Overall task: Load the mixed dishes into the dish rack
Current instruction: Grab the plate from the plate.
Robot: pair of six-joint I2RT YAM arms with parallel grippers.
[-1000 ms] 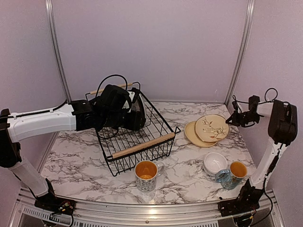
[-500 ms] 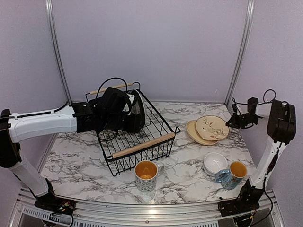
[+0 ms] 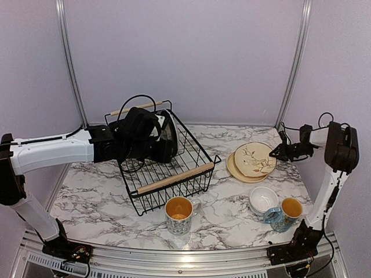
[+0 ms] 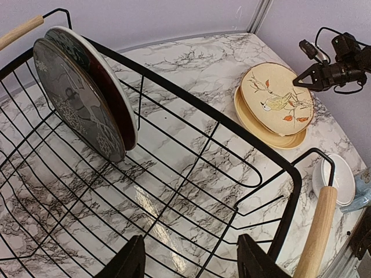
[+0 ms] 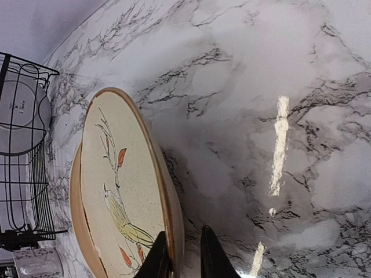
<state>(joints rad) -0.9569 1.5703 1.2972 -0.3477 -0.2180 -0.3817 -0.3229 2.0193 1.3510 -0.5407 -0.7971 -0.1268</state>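
Hazards, judged from the present lie. At the right-hand rim of the upper tan plate (image 5: 119, 191), the right gripper (image 5: 184, 258), fingertips narrowly apart with the rim at or between them; cannot tell whether pinched or merely straddled. Likeliest failure: slip of a shallow edge-hold on smooth glazed ware, then a drop onto the lower tan plate (image 3: 234, 167) directly beneath, with chipping. Second: drag of that lower plate across the marble table (image 3: 226, 194), through friction with the one resting on it. Third: a knock against the dish rack (image 4: 316, 231), at its right wall wires or its wooden near handle (image 3: 174, 178), on the carry across, a broad plate held by one edge alone. Fourth: crowding with the left gripper (image 4: 188, 263), poised over the rack floor, fingers standing wide, nothing between them. Containers. Rack of black wire, on the table left of centre: two plates stood on edge at the far end, leaning together, dark grey plate (image 4: 75, 104) in front, red plate (image 4: 120, 113) behind and touching; nothing else seen inside. Outside the rack: both tan plates to its right, apart from it; white bowls (image 3: 264, 198), seemingly nested, toward the front right; mug (image 3: 285, 213) just beside them, orange-lined, no contents visible; second mug (image 3: 178, 215) in front of the near handle, likewise orange-lined. By count, most of the loading not yet done.
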